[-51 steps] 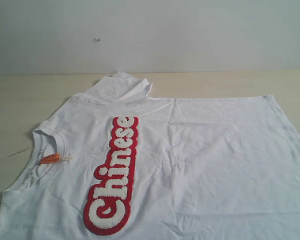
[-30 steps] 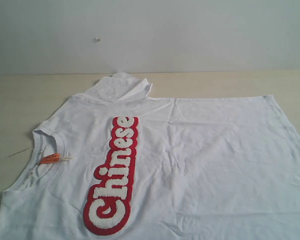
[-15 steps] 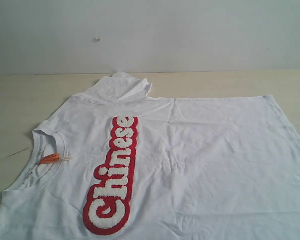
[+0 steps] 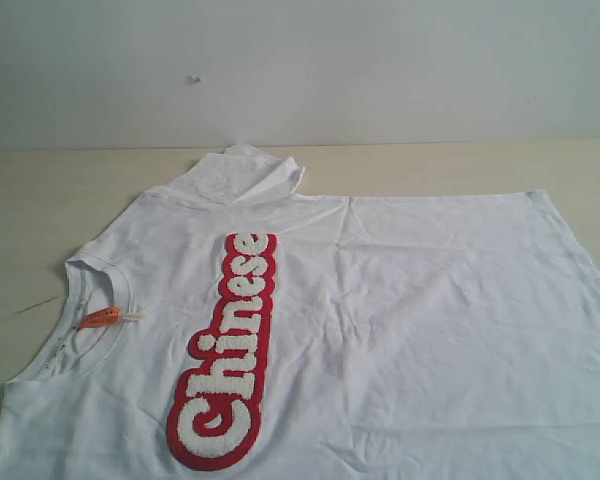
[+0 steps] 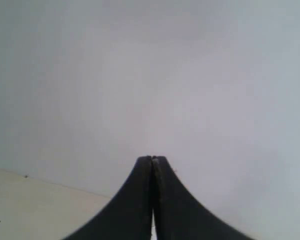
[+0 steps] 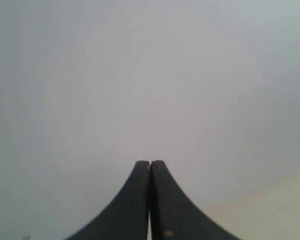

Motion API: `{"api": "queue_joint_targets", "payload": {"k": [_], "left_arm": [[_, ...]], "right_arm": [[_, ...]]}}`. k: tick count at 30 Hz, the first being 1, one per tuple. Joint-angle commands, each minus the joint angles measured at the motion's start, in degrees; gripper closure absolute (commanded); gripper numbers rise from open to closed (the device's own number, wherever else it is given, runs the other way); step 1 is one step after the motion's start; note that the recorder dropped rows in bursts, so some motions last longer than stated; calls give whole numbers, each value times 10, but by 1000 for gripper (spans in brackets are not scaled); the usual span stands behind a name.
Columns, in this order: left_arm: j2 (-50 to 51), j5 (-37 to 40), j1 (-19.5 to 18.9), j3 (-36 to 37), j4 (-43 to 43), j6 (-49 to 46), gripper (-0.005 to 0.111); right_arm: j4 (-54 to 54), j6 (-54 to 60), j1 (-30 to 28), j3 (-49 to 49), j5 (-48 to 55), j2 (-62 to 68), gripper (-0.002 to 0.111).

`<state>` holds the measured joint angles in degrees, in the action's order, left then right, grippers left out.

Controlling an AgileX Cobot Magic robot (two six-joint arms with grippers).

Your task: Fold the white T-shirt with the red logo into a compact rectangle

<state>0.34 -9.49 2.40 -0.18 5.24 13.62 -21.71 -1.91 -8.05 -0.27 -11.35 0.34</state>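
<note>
The left pincer (image 5: 152, 159) has its two dark jaws pressed flat together with nothing between them. It looks out at a pale wall (image 5: 140, 75) and a strip of the beige surface (image 5: 30, 210). The right pincer (image 6: 150, 162) is pressed together and empty in the same way. Neither appears in the exterior view, so both seem well apart from the cloth.

The white T-shirt (image 4: 410, 300) lies spread front-up on the surface. It fills the middle and lower part of the exterior frame and runs off the bottom edge. Its collar (image 4: 80, 300), with a small orange tag (image 4: 100, 318), sits at the left. The hem lies towards the right edge. One sleeve (image 4: 245, 175) is bunched at upper centre. The red logo (image 4: 230, 350) runs from lower left up towards the centre.

The shirt looks light, limp and soft, so it will probably sag and wrinkle when lifted, and a shallow pinch may catch only the top layer. The towelling patch looks thicker and stiffer, so creases are better laid beside it than across it. Good holds would be the far edge, one pincer near the bunched sleeve and one near the upper-right hem corner, with the jaws opened first.
</note>
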Motion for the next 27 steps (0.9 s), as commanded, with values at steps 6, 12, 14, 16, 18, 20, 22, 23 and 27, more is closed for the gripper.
{"api": "queue_joint_targets", "payload": {"k": [6,12,14,16,18,20,22,23,27], "left_arm": [[-3,-41,-2,2,5,157,107],[-3,46,-2,-88,-1,164,107],[15,89,-2,-134,-6,148,107],[46,136,-2,-189,-8,107,107],[81,181,-2,-246,-8,67,107],[124,228,-2,-297,-8,23,107],[167,267,-2,-352,-7,-11,107],[184,281,-2,-373,-6,-20,107],[257,335,-2,-462,-6,-52,107]], "right_arm": [[-34,-35,1,3,-11,-3,108],[-20,-11,1,-57,64,-3,108],[-14,19,1,-89,77,2,108],[-14,56,1,-117,79,22,108],[-14,82,1,-145,79,44,108],[-14,101,1,-175,80,71,108],[-14,121,1,-201,78,96,108],[-14,132,1,-214,78,111,108],[-14,182,27,-259,82,170,108]]}}
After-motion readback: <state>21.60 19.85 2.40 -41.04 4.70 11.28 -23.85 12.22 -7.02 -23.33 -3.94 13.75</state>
